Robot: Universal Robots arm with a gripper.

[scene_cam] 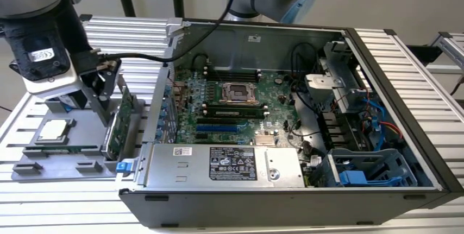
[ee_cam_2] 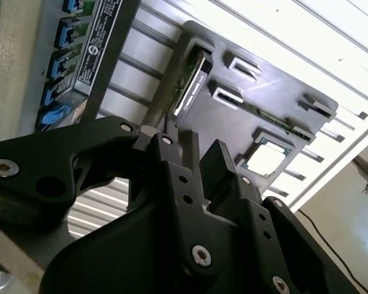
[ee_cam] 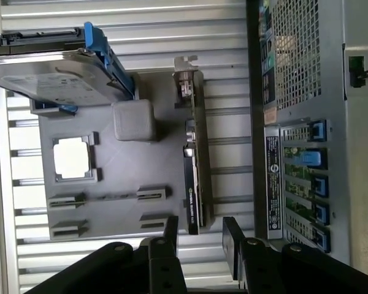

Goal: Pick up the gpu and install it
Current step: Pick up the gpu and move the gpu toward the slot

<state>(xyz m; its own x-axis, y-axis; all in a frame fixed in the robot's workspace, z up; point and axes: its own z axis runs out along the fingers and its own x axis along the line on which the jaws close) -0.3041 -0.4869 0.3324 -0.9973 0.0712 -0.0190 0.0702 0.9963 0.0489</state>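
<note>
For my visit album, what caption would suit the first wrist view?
Open gripper lined up over the gpu, standing on edge in its grey holder beside the computer case.

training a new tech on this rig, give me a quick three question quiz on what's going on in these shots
1. True or false: the gpu is already installed inside the case.
2. The end effector is: A) shut on the gpu; B) open, with one finger on either side of the gpu's end; C) shut and empty.
3. What lies in the square recess of the grey tray?

Key: 1 false, it stands on edge in the grey tray beside the case. 2 B. 3 a processor chip.
</note>
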